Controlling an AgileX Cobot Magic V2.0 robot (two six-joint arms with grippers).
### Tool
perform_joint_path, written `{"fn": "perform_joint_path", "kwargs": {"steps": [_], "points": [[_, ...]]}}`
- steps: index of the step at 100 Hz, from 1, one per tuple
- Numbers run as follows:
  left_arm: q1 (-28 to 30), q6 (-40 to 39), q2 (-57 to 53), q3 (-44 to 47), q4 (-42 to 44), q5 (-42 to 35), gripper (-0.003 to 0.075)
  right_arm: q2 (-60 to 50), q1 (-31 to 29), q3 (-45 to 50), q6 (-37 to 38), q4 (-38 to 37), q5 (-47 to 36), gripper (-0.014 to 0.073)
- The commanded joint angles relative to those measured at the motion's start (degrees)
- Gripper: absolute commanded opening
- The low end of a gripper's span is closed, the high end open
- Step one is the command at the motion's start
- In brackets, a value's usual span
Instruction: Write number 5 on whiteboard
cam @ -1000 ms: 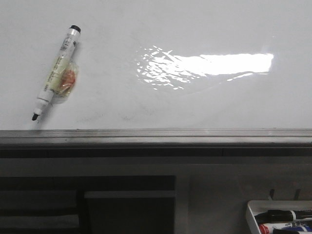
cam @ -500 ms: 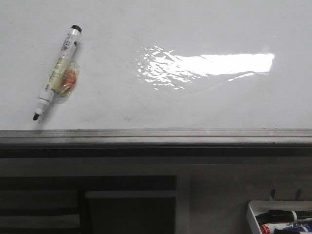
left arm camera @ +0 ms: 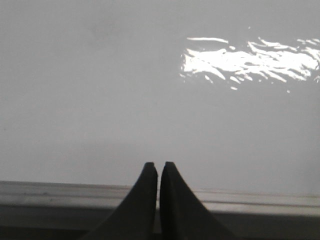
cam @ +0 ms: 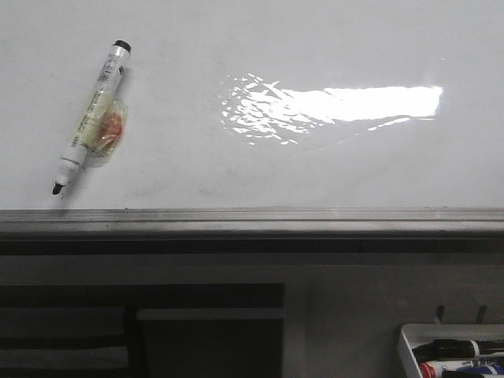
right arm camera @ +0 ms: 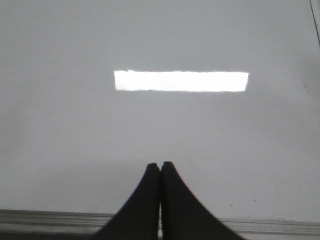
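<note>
The whiteboard (cam: 260,165) is a glossy white board with a bright glare and a grey metal edge strip (cam: 252,220) along its near side. No digit shows on it. A marker (cam: 90,118) with a pale label, taped wrap and bare black tip lies slanted on the board at the left. Neither gripper shows in the front view. My left gripper (left arm camera: 159,164) is shut and empty over the board's near edge (left arm camera: 250,202). My right gripper (right arm camera: 160,163) is shut and empty, also over the board (right arm camera: 160,130) near its edge strip.
A small white tray (cam: 453,350) with several markers sits below the board at the lower right. Dark shelving (cam: 142,331) lies below the edge strip at the left.
</note>
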Motion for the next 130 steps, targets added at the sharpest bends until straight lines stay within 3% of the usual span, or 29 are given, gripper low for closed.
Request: {"fn": "perform_joint_path", "kwargs": {"steps": [1, 10, 18, 27, 49, 70, 92, 112, 130], "points": [[-0.08, -0.47, -1.66, 0.64, -1.70, -9.65, -0.0020, -0.94, -0.31, 1.20, -0.52, -0.24, -5.44, -0.0061], [-0.08, -0.47, -1.57, -0.52, -2.73, -9.91, -0.0021, -0.94, -0.31, 0.66, -0.41, 4.18, -3.14, -0.0061], [-0.08, -0.47, -1.28, -2.47, -2.73, -5.43, -0.0021, -0.10, -0.31, -1.13, -0.41, 8.58, 2.36, -0.0061], [-0.08, -0.47, 0.54, -5.50, -2.73, 0.45, -0.0021, 2.44, -0.31, -3.45, -0.41, 9.91, 5.09, -0.0061], [-0.08, -0.47, 10.92, -13.60, -1.35, 5.09, -0.0020, 13.82, -0.31, -10.61, -0.41, 12.86, 11.75, -0.0061], [-0.08, -0.47, 16.65, -14.68, 4.80, -0.21, -0.0004, 19.49, -0.31, -13.16, -0.41, 12.86, 12.16, -0.0061], [-0.08, -0.59, 18.57, -13.64, 3.39, -12.28, 0.0300, 19.49, -0.31, -13.16, -0.41, 12.86, 12.18, -0.0061], [-1.42, -0.59, 23.32, -13.49, 3.65, -17.34, 0.0281, 19.49, -0.31, -13.16, -0.41, 12.86, 12.40, -0.0061], [-12.51, -0.59, 30.27, -15.87, 6.87, -18.37, 0.0297, 19.49, -0.31, -13.16, -0.41, 12.86, 12.54, -0.0061]]}}
